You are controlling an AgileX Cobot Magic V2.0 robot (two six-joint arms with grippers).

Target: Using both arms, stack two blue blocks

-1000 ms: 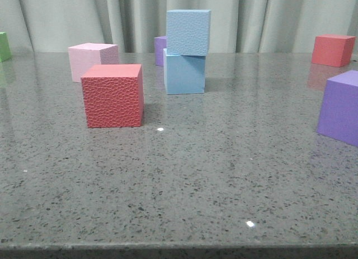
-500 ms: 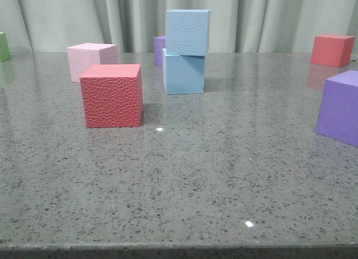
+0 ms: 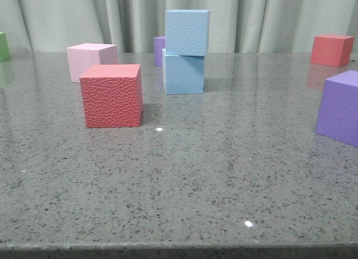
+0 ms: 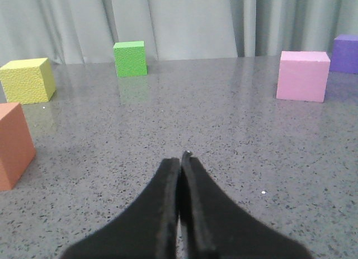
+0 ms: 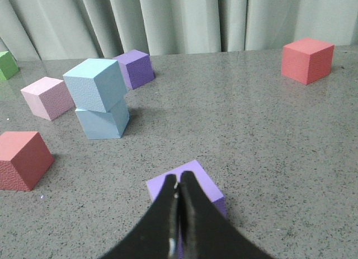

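The pebbly sky-blue cube (image 3: 187, 32) sits on top of the smooth sky-blue cube (image 3: 184, 74) at the table's middle back, slightly turned against it. The stack also shows in the right wrist view, pebbly cube (image 5: 95, 84) over smooth cube (image 5: 103, 123). My left gripper (image 4: 179, 158) is shut and empty, low over bare table, far from the stack. My right gripper (image 5: 179, 178) is shut and empty, above a purple cube (image 5: 198, 183). Neither gripper shows in the front view.
A textured red cube (image 3: 112, 95) and a pink cube (image 3: 89, 60) stand left of the stack, a purple cube (image 3: 159, 49) behind it. A large purple cube (image 3: 339, 107) and a red cube (image 3: 332, 50) are at right. Green (image 4: 130, 58), yellow (image 4: 28, 80) and orange (image 4: 14, 144) cubes lie further left.
The front view shifts very slightly; the stack and the other cubes keep their places. No gripper enters the front view.
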